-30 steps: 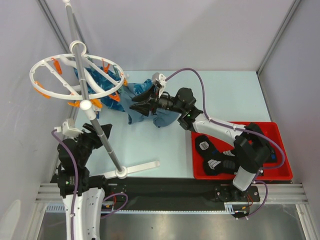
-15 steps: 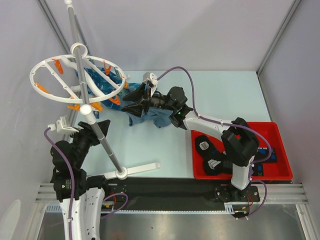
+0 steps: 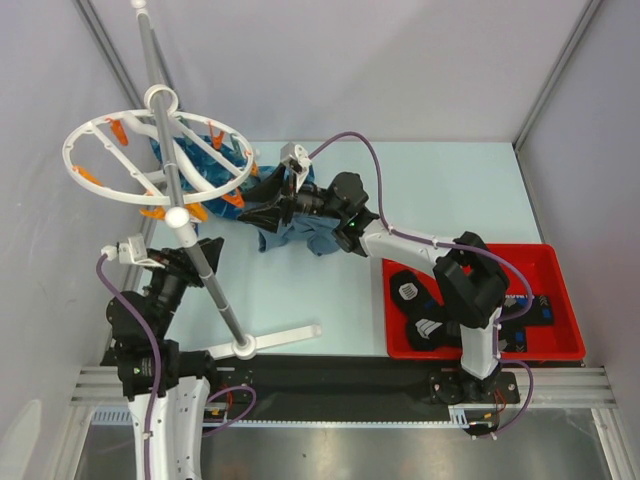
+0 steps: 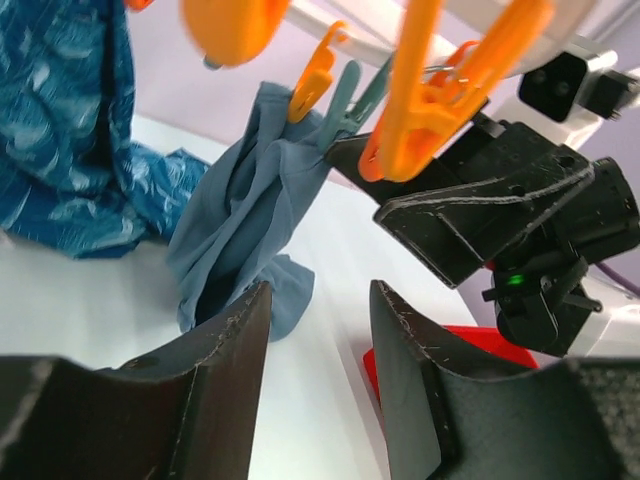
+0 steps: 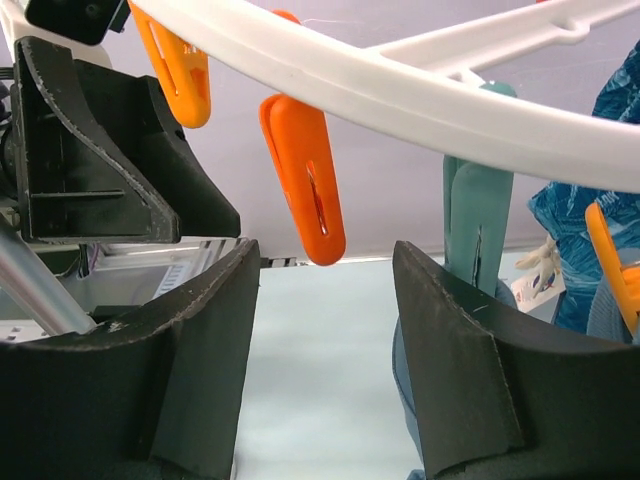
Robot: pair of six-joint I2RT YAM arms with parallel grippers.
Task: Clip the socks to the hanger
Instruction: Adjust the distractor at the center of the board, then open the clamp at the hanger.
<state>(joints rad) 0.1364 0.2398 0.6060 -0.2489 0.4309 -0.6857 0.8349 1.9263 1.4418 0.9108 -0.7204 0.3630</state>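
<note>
I am watching through the right wrist camera. The right gripper [image 5: 322,272] is standing wide open, with nothing between its fingers [image 5: 190,360]. An orange clip [image 5: 305,180] is dangling from the white hanger ring [image 5: 420,95] just above the gap and in line with it. I cannot tell whether it is reaching between the tips. A teal clip [image 5: 478,225] is hanging from the same ring close beside one finger.

From overhead, the right arm is stretching across the table [image 3: 450,190] to the ring's near edge. There a grey-blue cloth [image 3: 300,235] is hanging from the clips and bunching on the tabletop below the gripper. A blue patterned cloth [image 3: 190,160] is hanging from the ring's far side.

The left gripper [image 4: 320,300] is sitting partly open, narrower than the right one, and it is gripping nothing. It is pointing towards the hanging grey-blue cloth and the right gripper's black body beyond it. In the overhead view it is sitting just beside the grey pole [image 3: 205,280] that is carrying the ring, and I cannot tell whether it is touching the pole.

The socks [image 3: 408,290] are lying in the red tray [image 3: 545,250] at the near right of the table. They are black with white striped patches, two of them side by side at the tray's left end. They are well apart from both grippers and from the ring.
</note>
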